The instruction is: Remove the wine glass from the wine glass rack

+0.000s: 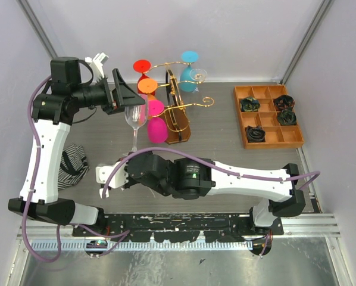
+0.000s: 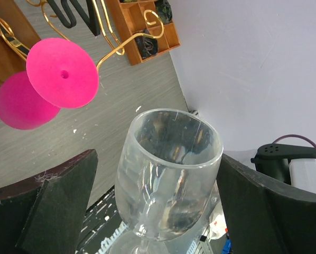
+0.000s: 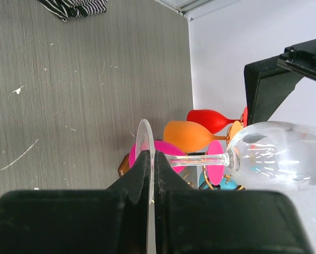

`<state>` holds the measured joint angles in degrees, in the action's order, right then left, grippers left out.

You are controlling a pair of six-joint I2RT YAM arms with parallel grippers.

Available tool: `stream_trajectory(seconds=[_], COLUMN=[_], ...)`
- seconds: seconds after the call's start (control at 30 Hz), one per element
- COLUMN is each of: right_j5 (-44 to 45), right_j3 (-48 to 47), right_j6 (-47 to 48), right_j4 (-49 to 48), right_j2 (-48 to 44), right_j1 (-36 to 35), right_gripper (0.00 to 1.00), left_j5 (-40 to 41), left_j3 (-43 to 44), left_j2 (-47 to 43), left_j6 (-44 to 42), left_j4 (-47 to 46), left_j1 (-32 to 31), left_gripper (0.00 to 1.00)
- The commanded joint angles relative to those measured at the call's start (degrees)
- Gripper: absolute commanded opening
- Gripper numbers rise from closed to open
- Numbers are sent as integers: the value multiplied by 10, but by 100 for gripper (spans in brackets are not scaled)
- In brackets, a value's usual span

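**Task item.** The glass (image 1: 134, 118) was clear of the rack (image 1: 179, 128), just to its left and between my two hands. It lay nearly level. Its foot was clear of the desk (image 1: 225, 143).

**Right hand** (image 3: 151, 161). It was pressed together on the rim of the foot disc, which it pinched edge-on. The stem ran away from this grip at a right angle to the fingers.

**Left hand** (image 2: 155, 180). It was spread wide at the mouth end of the glass, one finger on each side of the bowl. A gap showed only on the left side, so I recorded no grip.

**Governing relation.** The long axis ran from the foot in my right hand up to the bowl between my left fingers. My left hand sat square across that axis. In my judgement the next move, if it is a handover, needs only a closing of the left hand on the bowl. A hard squeeze on thin glass is the risk.

**Count.**
- Held glasses: one clear.
- Glasses hung on the rack: four coloured, namely red (image 1: 142, 64), orange (image 1: 146, 86), pink (image 1: 157, 128) and blue (image 1: 187, 82).
- A clear shape beside the blue one is a sixth glass.
- Racks: one.
- Trays: one tray (image 1: 273, 143), holding four dark bundles (image 1: 250, 105).
- Cloths: one striped cloth (image 1: 72, 161).
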<state>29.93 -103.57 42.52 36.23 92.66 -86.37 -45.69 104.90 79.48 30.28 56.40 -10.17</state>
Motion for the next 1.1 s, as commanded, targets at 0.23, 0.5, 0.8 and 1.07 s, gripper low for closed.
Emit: stream_trajectory(seconds=[0.23,0.5,0.8,1.07], right_j5=[15,51,80,101], right_j3=[-18,-7,-6,9], right_j6=[24,20,-6,-43], right_j4=[-65,-80,-84,-85], right_j2=[-8,-6,-16,-71], right_j1=[-5,-5,-5,-4], right_gripper=[1,8,81,100], left_j5=[-33,-15,24,52], left_j3=[-10,-15,-4,20], left_j2=[-10,-8,-4,6], left_j6=[14,11,-7,-45], left_j4=[-22,-16,14,58], left_j1=[-2,0,10,63], left_gripper=[89,72,70,71])
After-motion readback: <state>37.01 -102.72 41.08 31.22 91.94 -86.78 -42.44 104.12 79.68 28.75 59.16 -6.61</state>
